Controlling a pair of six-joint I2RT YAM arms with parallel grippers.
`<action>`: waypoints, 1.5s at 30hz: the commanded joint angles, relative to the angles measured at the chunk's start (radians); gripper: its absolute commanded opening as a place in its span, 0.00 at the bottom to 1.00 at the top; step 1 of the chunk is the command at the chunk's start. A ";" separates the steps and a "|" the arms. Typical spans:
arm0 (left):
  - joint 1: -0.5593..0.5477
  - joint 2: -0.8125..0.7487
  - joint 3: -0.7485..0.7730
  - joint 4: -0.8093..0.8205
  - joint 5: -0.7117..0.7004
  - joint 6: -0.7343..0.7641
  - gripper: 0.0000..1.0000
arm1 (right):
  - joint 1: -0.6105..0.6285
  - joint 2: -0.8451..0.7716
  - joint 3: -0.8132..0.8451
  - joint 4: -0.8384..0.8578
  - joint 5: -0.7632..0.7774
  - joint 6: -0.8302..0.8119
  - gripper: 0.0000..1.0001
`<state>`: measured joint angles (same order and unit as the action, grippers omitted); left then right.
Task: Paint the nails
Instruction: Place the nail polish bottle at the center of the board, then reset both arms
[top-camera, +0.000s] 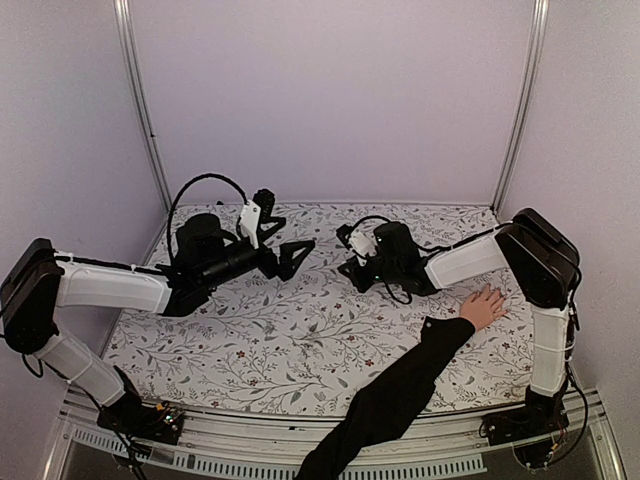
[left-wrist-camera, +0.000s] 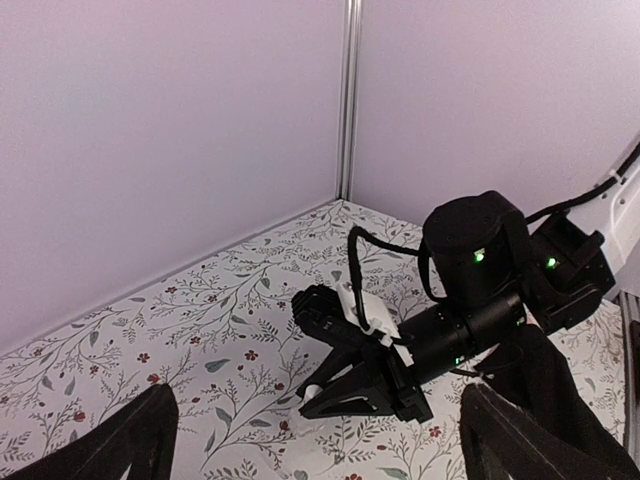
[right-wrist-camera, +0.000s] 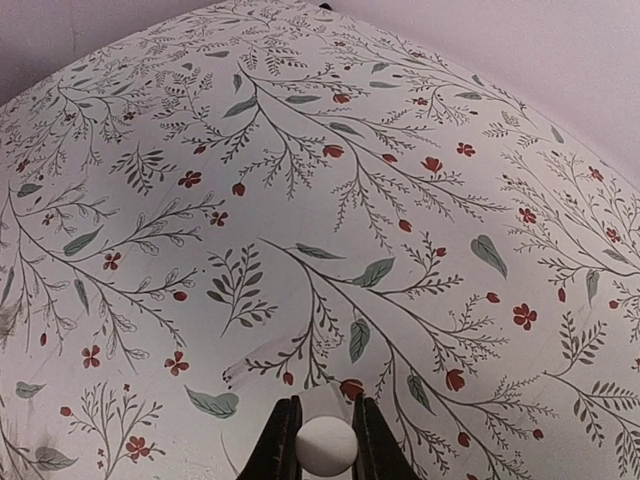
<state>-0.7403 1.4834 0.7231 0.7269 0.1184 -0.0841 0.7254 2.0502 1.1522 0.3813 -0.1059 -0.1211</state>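
You are seeing white shells covering left arm (top-camera: 110, 288) and right arm (top-camera: 465, 262); left end effector (top-camera: 298, 258) and right end effector (right-wrist-camera: 325, 438) are showing black. Black cable (top-camera: 210, 177) is looping; green LEDs (left-wrist-camera: 478, 257) are glowing.

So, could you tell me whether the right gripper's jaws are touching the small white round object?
Touching. The right wrist view shows the white round object pinched in the right gripper, both jaws pressed against its sides with no gap.

On your flowered cloth (top-camera: 270, 340) the pale, black-sleeved hand (top-camera: 484, 306) lies near right; left of it the right gripper (top-camera: 347, 268), around a small white round object (right-wrist-camera: 326, 444), faces the left gripper (top-camera: 298, 257).
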 joint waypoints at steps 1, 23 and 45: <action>0.013 -0.001 -0.005 -0.007 -0.002 -0.006 1.00 | 0.012 0.022 0.000 0.051 0.024 -0.016 0.04; 0.013 -0.014 -0.010 -0.017 -0.009 -0.008 1.00 | 0.031 -0.007 -0.005 0.007 -0.008 -0.028 0.44; 0.112 0.082 0.314 -0.495 -0.113 -0.131 1.00 | -0.107 -0.466 -0.031 -0.221 -0.024 0.130 0.99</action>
<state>-0.6804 1.5311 0.9455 0.4057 0.0803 -0.1780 0.6777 1.6646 1.1297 0.2604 -0.1413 -0.0647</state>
